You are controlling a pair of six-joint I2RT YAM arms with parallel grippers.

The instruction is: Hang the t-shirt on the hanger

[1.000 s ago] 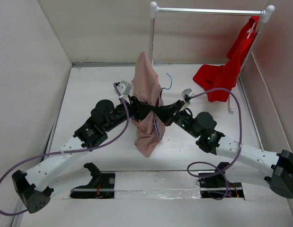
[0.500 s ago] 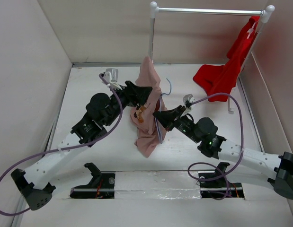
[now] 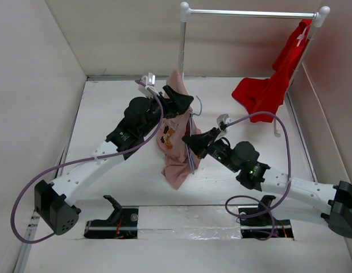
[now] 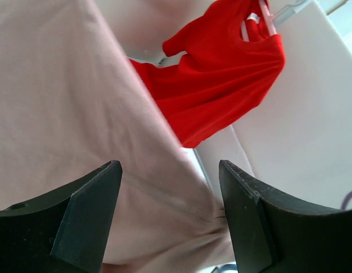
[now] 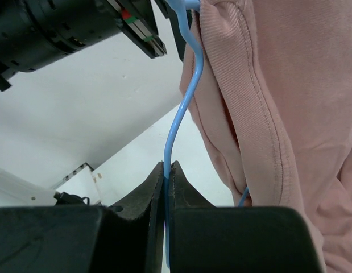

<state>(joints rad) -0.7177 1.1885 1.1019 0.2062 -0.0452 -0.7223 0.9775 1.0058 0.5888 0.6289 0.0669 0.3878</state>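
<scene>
The dusty-pink t-shirt [image 3: 177, 151] hangs bunched in mid-air between the arms, its orange-and-brown print facing left. The thin hanger [image 3: 190, 161] runs down inside it, and its hook [image 3: 199, 104] sticks out at the upper right. My right gripper [image 3: 189, 140] is shut on the hanger's wire [image 5: 184, 102], which looks pale blue in the right wrist view, beside the shirt's ribbed collar [image 5: 244, 102]. My left gripper [image 3: 186, 102] is at the top of the shirt with its jaws wide apart. In the left wrist view the pink cloth [image 4: 62, 102] lies between and beyond them [image 4: 169, 170].
A white-posted rack with a metal bar [image 3: 249, 12] stands at the back right. A bright red garment [image 3: 266, 91] hangs from it and also shows in the left wrist view [image 4: 221, 85]. White walls enclose the table on three sides.
My left gripper has left the shirt's middle beside the right gripper and risen back and right to the shirt's top. The shirt's print now shows. The right gripper shifted slightly.
</scene>
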